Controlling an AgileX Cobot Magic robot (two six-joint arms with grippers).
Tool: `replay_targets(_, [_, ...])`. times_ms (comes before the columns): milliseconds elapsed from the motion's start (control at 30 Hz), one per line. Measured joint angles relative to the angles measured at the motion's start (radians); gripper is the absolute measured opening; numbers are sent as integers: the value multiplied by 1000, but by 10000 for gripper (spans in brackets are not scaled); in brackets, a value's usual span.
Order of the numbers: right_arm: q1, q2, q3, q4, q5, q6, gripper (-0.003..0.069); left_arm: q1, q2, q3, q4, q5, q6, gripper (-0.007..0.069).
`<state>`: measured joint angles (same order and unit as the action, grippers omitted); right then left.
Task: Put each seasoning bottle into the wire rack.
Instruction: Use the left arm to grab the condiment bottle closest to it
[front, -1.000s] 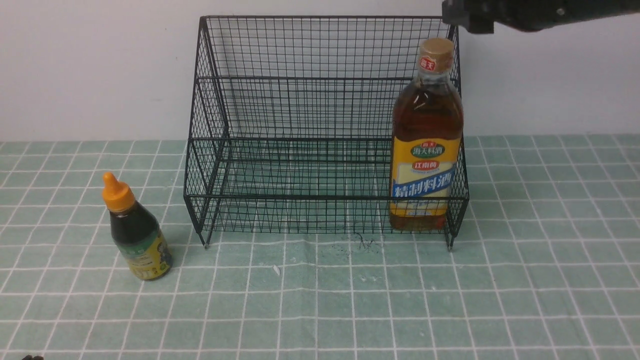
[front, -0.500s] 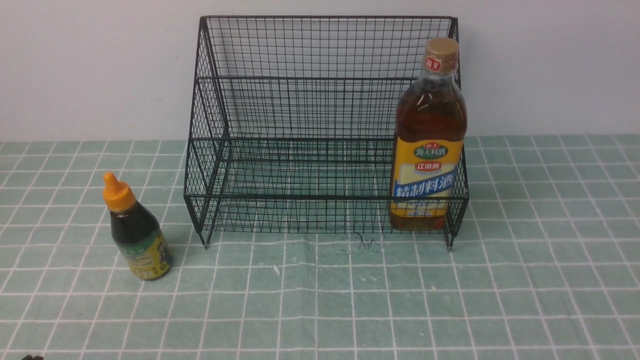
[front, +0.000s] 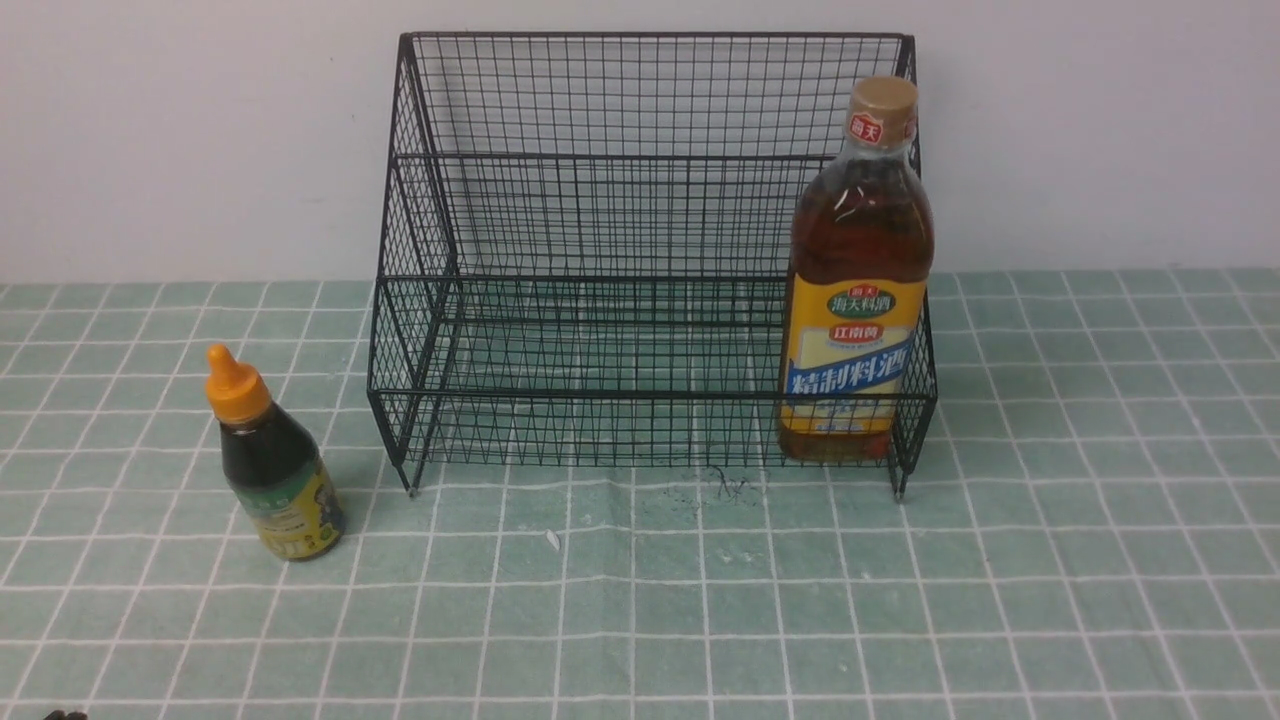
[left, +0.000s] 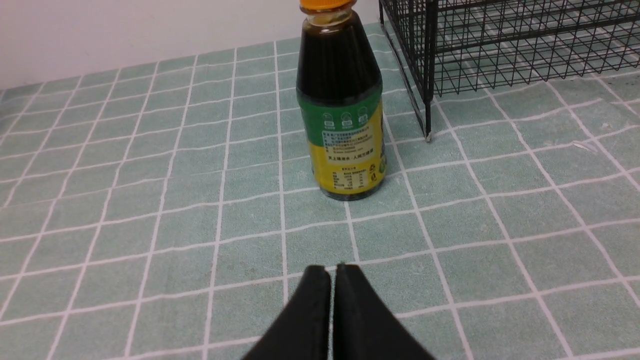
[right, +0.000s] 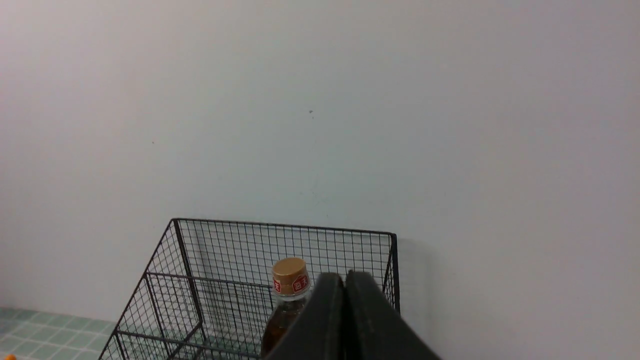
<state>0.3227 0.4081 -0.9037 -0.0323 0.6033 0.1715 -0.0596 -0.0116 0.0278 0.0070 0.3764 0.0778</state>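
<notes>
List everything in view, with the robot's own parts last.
wire rack: one, black, two-tier, at the back of the table against the wall.
tall bottle: one, amber liquid, tan cap, yellow and blue label, upright at the right end of the rack's lower tier.
small bottle: one, dark, orange pointed cap, yellow and green label, upright on the tablecloth to the left of the rack, outside it.
tablecloth: one, pale green with white grid lines, covering the table.
wall: one, white, behind the rack.
left end effector: one, black, shut, empty, low over the cloth short of the small bottle.
right end effector: one, black, shut, empty, raised high, well away from the tall bottle's cap.
</notes>
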Motion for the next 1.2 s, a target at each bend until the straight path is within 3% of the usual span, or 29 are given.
replay_targets(167, [0,-146,179,-2,-111,0,-15,0,0,0,0,0,0,-6])
replay_targets(567, [-11,-252,450,-62,-128,-1,-15,0,0,0,0,0,0,-6])
replay_targets(867, [-277,-373,834,-94,-143,-1,-15,0,0,0,0,0,0,-6])
replay_targets(1200, [-298,-420,923,-84,-217,1,-15,0,0,0,0,0,-1,-6])
